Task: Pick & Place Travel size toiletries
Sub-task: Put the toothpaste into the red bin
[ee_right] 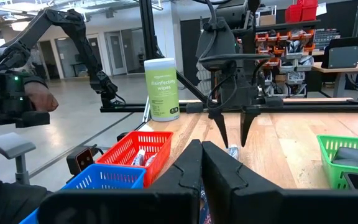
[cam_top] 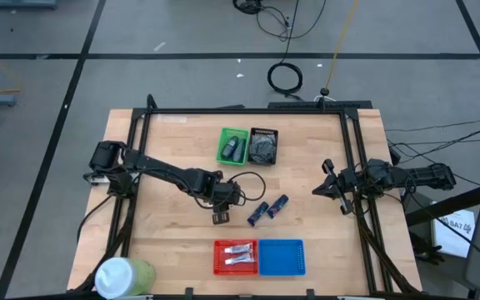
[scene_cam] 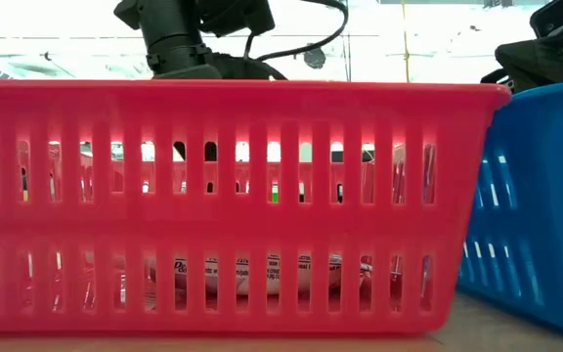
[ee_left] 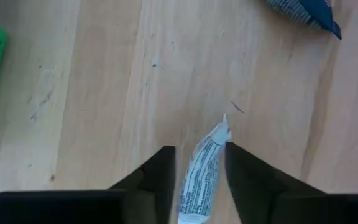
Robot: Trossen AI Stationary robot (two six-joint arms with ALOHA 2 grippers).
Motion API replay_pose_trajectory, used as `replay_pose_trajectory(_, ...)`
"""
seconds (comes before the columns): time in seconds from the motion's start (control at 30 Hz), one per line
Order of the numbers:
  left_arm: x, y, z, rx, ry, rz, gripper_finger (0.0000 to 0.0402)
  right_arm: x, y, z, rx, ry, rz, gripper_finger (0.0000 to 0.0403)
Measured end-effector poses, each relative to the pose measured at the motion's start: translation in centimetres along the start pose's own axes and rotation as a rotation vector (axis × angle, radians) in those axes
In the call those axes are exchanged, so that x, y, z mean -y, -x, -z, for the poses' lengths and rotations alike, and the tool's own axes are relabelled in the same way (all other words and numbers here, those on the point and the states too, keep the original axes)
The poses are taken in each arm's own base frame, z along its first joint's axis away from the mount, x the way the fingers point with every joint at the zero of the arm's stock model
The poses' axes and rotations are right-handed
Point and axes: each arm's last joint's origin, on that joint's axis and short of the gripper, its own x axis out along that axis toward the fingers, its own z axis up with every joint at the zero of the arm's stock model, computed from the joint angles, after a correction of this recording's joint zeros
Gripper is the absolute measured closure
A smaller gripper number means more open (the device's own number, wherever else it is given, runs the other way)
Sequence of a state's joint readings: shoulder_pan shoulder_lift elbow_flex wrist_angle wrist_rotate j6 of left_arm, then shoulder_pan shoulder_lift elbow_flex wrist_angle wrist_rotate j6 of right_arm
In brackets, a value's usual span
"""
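Observation:
A white-silver tube [ee_left: 199, 177] with printed text lies on the wooden table, its crimped end [ee_left: 221, 129] pointing away from the wrist. My left gripper [ee_left: 201, 149] points down over it, open, with one finger on either side of the tube; it also shows in the right wrist view [ee_right: 234, 144]. Two dark navy tubes [cam_top: 257, 214] [cam_top: 279, 203] lie on the table just to its right. My right gripper [ee_right: 201, 163] is shut and holds nothing, hanging in the air at the table's right side [cam_top: 318, 190]. My left gripper comes from above, its fingers along the tube's two long sides. A thin gap shows beside one finger [ee_left: 164, 171]. At the other finger [ee_left: 241, 168] I cannot tell whether it touches the crimped end. The tube lies flat on the table.
A red tray [cam_top: 220, 267] holding white-silver tubes [cam_top: 240, 255] and a blue tray [cam_top: 282, 257] stand at the near edge. A green tray [cam_top: 223, 142] with grey items and a black tray [cam_top: 263, 133] stand farther back. A pale green cylinder [cam_top: 123, 275] stands at the near left corner.

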State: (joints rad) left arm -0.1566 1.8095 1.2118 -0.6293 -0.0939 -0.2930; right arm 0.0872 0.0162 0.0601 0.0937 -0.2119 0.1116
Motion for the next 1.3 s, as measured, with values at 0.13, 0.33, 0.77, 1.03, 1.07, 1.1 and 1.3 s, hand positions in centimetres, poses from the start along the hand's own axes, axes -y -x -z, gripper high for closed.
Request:
replay_pose_trajectory(0.13, 0.1, 0.0, 0.1, -0.018, -0.033, 0.029, 0.0218, 0.0, 0.0, 0.0, 0.000, 0.000, 0.000, 0.0403)
replay_pose_trajectory(0.33, 0.3, -0.4, 0.8, -0.053, -0.080, 0.091, 0.0186, 0.0, 0.0, 0.0, 0.000, 0.000, 0.001, 0.0403)
replay_pose_trajectory(0.77, -0.4, -3.5, 3.6, -0.004, -0.081, 0.044, 0.0183, 0.0, 0.0, 0.0, 0.000, 0.000, 0.000, 0.0403)
replay_pose_trajectory(1.03, -0.5, -3.7, 4.0, 0.001, -0.096, 0.029, 0.0183, 0.0, 0.0, 0.0, 0.000, 0.000, 0.000, 0.0403)
replay_pose_trajectory(1.07, -0.4, -3.7, 4.0, 0.002, -0.099, 0.026, 0.0183, 0.0, 0.0, 0.0, 0.000, 0.000, 0.000, 0.0403)
replay_pose_trajectory(1.1, -0.4, -3.7, 4.0, 0.003, -0.103, 0.024, 0.0183, 0.0, 0.0, 0.0, 0.000, 0.000, 0.000, 0.0403)
replay_pose_trajectory(1.3, -0.1, -3.6, 4.1, 0.005, -0.137, 0.017, 0.0183, 0.0, 0.0, 0.0, 0.000, 0.000, 0.000, 0.0403)
